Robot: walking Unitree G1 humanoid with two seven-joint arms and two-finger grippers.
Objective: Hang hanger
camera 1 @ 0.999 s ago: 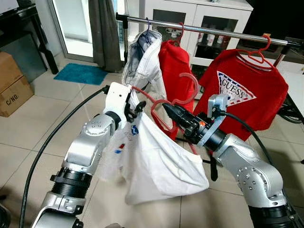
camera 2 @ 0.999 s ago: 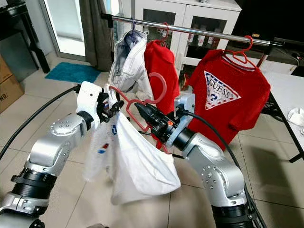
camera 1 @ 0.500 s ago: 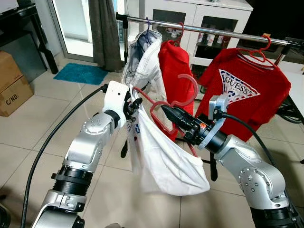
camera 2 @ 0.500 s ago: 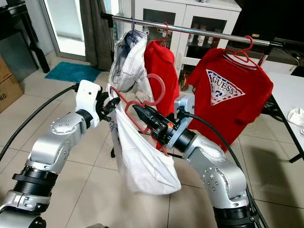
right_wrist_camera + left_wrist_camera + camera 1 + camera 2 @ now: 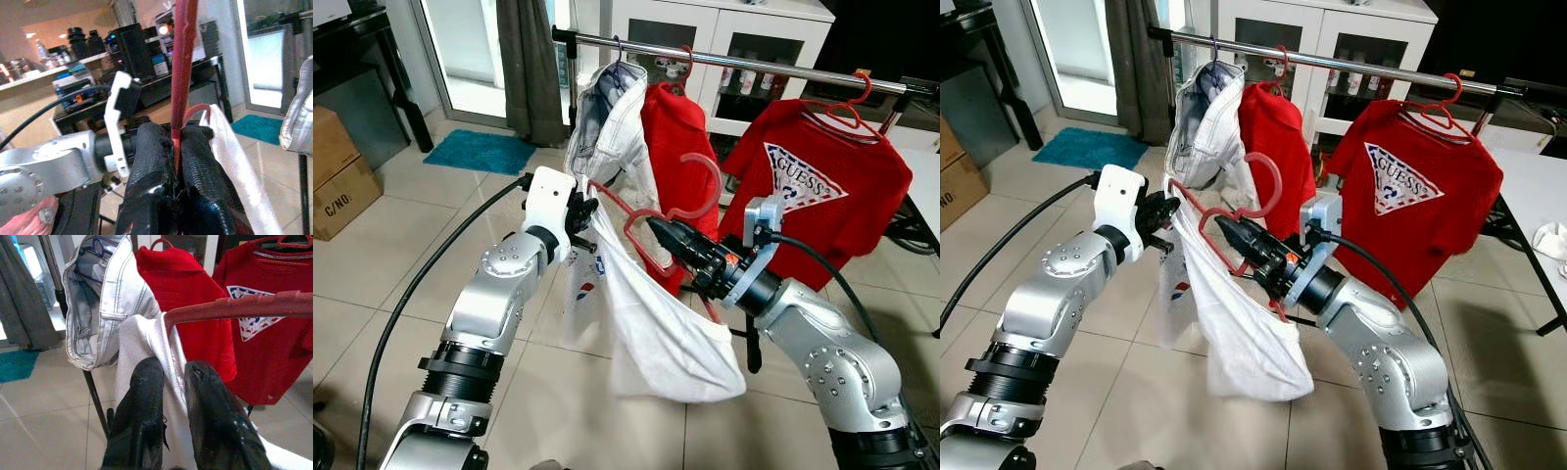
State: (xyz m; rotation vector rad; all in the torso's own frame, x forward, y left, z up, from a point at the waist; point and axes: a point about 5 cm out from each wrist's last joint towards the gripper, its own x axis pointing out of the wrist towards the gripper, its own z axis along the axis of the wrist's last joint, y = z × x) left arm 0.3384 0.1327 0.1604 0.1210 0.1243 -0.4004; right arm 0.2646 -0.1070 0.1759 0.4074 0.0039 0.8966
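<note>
Left eye view, red hanger (image 5: 658, 208), white shirt (image 5: 656, 323) draped

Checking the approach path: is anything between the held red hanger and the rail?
Nothing visible blocks it. The red hanger with its white shirt is held below the rail, in front of the middle red shirt.

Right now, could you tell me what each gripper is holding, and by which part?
The right gripper clamps the red hanger at its wire near the hook; the left gripper pinches the white garment at the hanger's shoulder end.
</note>
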